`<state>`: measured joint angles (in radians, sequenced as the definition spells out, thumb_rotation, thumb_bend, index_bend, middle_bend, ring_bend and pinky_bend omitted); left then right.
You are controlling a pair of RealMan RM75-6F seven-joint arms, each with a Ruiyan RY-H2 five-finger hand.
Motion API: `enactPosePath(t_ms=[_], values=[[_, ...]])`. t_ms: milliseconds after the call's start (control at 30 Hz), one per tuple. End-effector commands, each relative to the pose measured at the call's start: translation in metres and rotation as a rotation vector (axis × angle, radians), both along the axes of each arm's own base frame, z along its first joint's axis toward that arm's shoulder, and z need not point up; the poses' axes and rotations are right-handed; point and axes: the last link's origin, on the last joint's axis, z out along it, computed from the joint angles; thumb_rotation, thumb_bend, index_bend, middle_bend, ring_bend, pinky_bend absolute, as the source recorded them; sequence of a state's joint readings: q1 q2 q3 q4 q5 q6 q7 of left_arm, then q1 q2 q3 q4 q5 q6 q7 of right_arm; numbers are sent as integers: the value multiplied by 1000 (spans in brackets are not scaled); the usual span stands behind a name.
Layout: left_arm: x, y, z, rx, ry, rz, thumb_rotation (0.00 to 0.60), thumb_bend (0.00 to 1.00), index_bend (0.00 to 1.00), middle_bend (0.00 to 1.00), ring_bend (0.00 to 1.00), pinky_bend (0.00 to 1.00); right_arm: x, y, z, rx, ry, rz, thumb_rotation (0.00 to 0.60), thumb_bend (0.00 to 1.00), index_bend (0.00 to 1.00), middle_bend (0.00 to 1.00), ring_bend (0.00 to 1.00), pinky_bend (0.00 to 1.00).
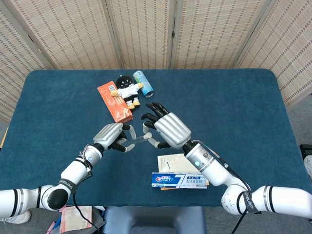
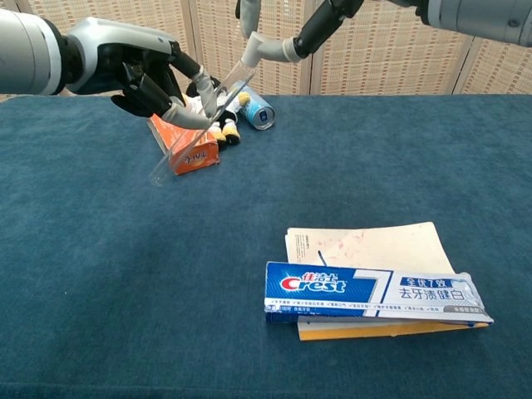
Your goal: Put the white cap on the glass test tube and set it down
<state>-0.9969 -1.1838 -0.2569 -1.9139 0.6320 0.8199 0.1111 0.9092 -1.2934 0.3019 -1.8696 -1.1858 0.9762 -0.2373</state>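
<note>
Head view, left hand: the silver and black left hand (image 1: 111, 136) hovers over the dark blue cloth table (image 1: 234, 112), fingers closed around the clear glass test tube (image 1: 136, 141), which is faint and hard to trace here.
Head view, right hand: the larger right hand (image 1: 165, 129) meets the tube's upper end; its fingertips and the small white cap show left of the palm.
Head view, far things: an orange carton (image 1: 115, 101), a black-haired doll (image 1: 127, 91) and a pale blue can (image 1: 144, 83) lie close together.
Chest view, tube: the tube slants in the air, its open end up against the small white cap (image 2: 252, 50) pinched by the right hand (image 2: 278, 41), mostly cut off at the top edge.
Chest view, left hand: it grips the tube's middle.
Chest view, near things: a blue and white Crest toothpaste box (image 2: 374, 295) lies on a cream booklet (image 2: 366, 245).
</note>
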Motion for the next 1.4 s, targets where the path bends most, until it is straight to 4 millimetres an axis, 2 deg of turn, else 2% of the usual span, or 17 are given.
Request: enactPosePath(t_ms=[33,1067,1167,1233,1300,1367,1400], values=[[1,0,0,2,-1,-1,600,339,581,1000,1000,1000,0,0,-1,3,0,-2,600,516,702,257,0,0],[4,0,0,8,9,-10,600,339,581,1000,1000,1000,4,-2,-15,25,19,2,600,516,702,259,0,0],[2,0,0,9,13,-9,600,339,581,1000,1000,1000,3,-2,-16,28,29,1,600,477,696,249,0,0],[1,1,-1,12,20,-10,600,339,581,1000,1000,1000,2,-2,-16,34,40,-2,600,392,632,214,0,0],[-1,2,-1,18,31,-12,600,339,582,1000,1000,1000,1,-2,-17,41,51,-7,600,299,496,170,0,0],[-3,2,-1,22,42,-14,600,339,582,1000,1000,1000,0,-2,-17,45,56,-10,600,215,315,135,0,0],[-5,2,-2,24,50,-15,600,339,582,1000,1000,1000,0,-2,-17,47,57,-12,600,192,267,128,0,0]])
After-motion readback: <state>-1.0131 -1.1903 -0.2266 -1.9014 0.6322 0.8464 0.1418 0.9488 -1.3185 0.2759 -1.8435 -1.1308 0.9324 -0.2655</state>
